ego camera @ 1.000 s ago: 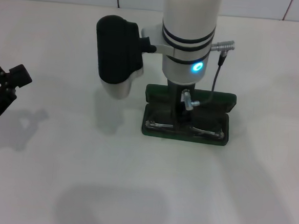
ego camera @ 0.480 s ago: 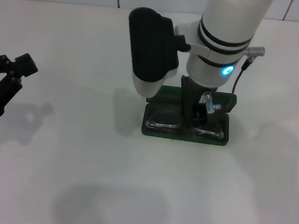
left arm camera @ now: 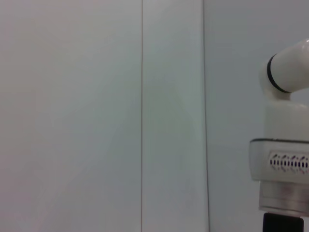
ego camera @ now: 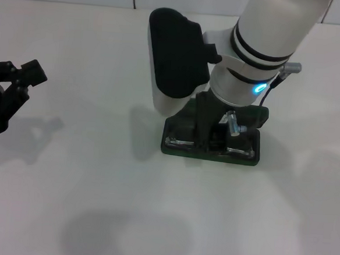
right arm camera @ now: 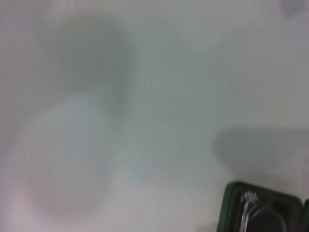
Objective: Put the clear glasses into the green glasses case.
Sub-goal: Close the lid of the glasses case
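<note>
The clear glasses [ego camera: 183,142] lie inside the open green glasses case [ego camera: 255,160] on the bench [ego camera: 67,184], with the right gripper [ego camera: 213,136] over them, fingers hidden, so shutting the lid looks next.

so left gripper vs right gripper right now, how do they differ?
The left gripper hangs at the table's left edge with fingers nearly shut, far from the work. The right gripper points down into the green case over the clear glasses; its fingers are hidden. Both are black.
</note>
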Action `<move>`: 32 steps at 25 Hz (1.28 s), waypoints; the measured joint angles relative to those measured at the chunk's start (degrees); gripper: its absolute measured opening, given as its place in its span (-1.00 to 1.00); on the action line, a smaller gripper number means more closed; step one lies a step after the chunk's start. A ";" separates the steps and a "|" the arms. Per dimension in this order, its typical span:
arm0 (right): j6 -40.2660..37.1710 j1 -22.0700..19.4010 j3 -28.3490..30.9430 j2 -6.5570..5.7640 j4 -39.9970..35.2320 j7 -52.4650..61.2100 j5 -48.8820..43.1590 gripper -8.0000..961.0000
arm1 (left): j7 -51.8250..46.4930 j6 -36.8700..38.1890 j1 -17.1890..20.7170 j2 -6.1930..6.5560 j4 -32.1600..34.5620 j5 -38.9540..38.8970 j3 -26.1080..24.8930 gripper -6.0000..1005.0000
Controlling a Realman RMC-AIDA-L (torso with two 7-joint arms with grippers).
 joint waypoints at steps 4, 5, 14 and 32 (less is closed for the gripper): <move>-0.32 -1.55 1.81 0.07 -2.23 -0.42 0.19 -0.66 | 0.00 0.23 0.43 -0.02 -0.05 -0.23 0.00 -0.71; -0.43 -1.97 2.06 0.07 -2.70 -0.44 0.35 -0.66 | 0.00 0.28 0.51 -0.01 -0.08 -0.25 0.00 -0.71; -1.78 -9.71 10.25 0.11 -11.31 -4.60 5.04 -0.66 | -0.17 0.35 0.82 0.00 -0.05 -1.20 0.00 -0.71; -11.58 -31.95 50.68 0.01 -13.37 -30.09 38.08 -0.66 | -4.33 0.35 -4.19 -0.82 0.18 -2.67 0.00 -0.70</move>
